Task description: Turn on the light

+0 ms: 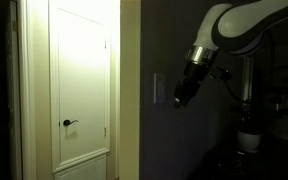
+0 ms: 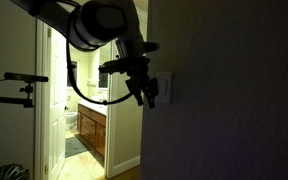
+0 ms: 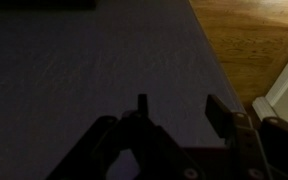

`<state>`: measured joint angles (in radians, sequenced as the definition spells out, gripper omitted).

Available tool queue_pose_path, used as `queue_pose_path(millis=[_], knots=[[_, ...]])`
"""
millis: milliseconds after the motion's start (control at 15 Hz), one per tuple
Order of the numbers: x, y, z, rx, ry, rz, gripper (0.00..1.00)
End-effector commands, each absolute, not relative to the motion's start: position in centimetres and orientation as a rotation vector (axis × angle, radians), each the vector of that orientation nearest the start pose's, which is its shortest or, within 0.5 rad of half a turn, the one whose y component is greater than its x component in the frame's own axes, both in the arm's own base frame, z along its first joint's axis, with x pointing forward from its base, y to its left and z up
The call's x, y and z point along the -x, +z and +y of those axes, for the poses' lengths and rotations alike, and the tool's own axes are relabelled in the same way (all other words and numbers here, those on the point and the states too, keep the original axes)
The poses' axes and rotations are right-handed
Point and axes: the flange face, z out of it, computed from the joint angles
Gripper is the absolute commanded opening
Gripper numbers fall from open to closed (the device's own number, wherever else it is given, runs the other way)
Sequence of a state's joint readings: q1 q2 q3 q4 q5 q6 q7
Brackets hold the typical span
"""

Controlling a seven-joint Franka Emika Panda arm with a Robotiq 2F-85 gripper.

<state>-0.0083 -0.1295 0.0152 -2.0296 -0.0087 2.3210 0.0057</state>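
Note:
The room is dark. The light switch, a small pale upright wall plate [image 1: 160, 88], sits on the dark wall next to the corner and also shows in the other exterior view [image 2: 165, 88]. No lamp is in view. My gripper [image 1: 181, 97] hangs from the white arm just beside the plate, fingers pointing down and toward the wall; it is very close to the plate [image 2: 141, 96], and I cannot tell whether it touches. In the wrist view the two dark fingers [image 3: 179, 108] stand apart and empty in front of bare wall; the plate is not seen there.
A white panel door [image 1: 82, 60] with a dark lever handle [image 1: 71, 123] stands beyond the wall corner. A lit doorway shows a wooden vanity [image 2: 94, 132]. A camera stand [image 2: 14, 78] is beside it. Wood floor [image 3: 246, 35] lies below.

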Motion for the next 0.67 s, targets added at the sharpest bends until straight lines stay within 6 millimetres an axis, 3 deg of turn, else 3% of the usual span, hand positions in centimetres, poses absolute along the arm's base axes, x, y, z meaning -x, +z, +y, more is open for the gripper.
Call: queue_pose_path(millis=[0, 267, 600], knots=[[-56.8, 57.2, 0.6, 3.023, -0.812, 0.060, 0.33], [-57.4, 59.3, 0.7, 2.975, -0.964, 0.084, 0.06], [-58.0, 60.8, 0.7, 2.918, -1.083, 0.107, 0.00]])
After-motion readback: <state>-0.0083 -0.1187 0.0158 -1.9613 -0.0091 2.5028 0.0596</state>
